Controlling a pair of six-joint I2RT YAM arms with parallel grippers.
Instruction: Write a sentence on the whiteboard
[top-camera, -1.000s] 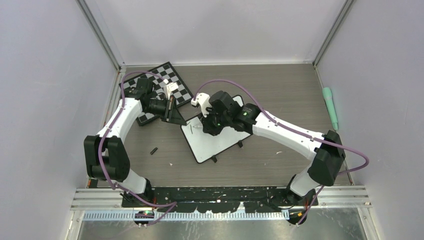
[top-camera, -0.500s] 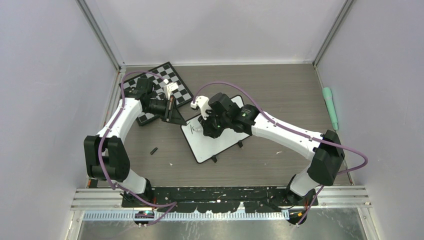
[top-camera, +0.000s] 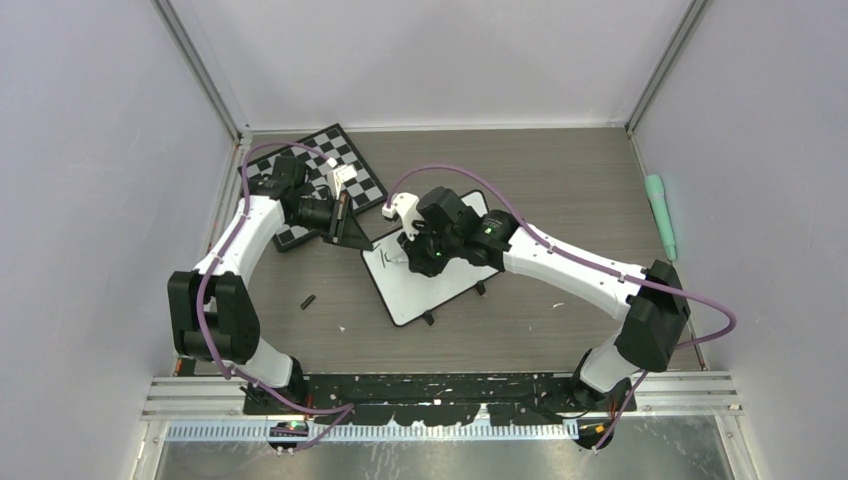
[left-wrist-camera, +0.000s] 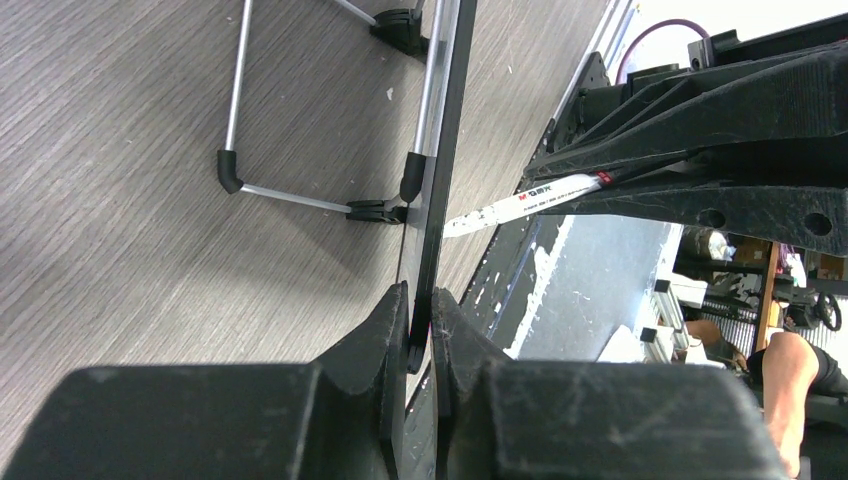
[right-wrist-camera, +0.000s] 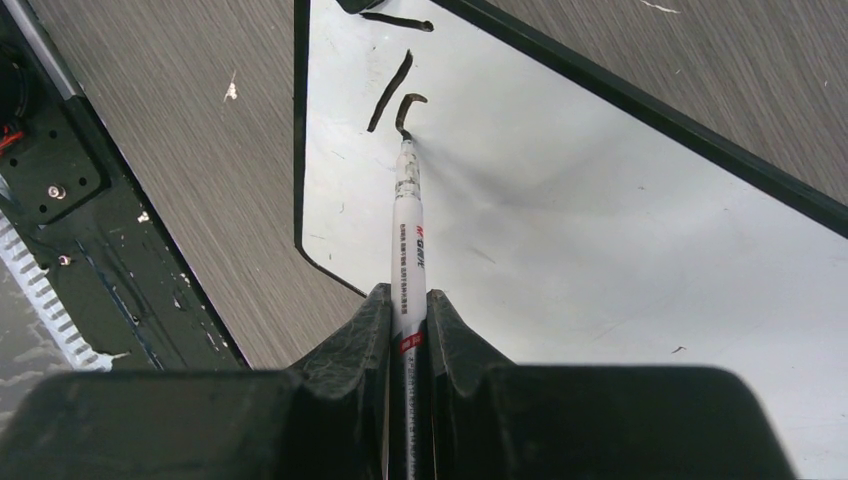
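The whiteboard (top-camera: 432, 282) lies tilted on its wire feet at mid-table. My left gripper (top-camera: 358, 241) is shut on the board's black frame edge at its far-left corner; in the left wrist view the jaws (left-wrist-camera: 420, 325) pinch the edge-on frame (left-wrist-camera: 447, 140). My right gripper (top-camera: 413, 257) is shut on a white marker (right-wrist-camera: 408, 235). Its tip touches the whiteboard (right-wrist-camera: 600, 220) near the corner. Of the sentence, only three short black strokes (right-wrist-camera: 388, 92) show beside the tip. The marker also shows in the left wrist view (left-wrist-camera: 525, 205).
A checkered chessboard (top-camera: 356, 160) lies behind the left arm at the back left. A small black cap (top-camera: 308, 300) lies on the table left of the whiteboard. A teal cylinder (top-camera: 660, 215) lies by the right wall. The whiteboard's wire feet (left-wrist-camera: 300, 195) rest on the table.
My right gripper has shifted slightly across the board's corner with the marker, and a new hooked stroke has appeared. The left arm and the board have not moved.
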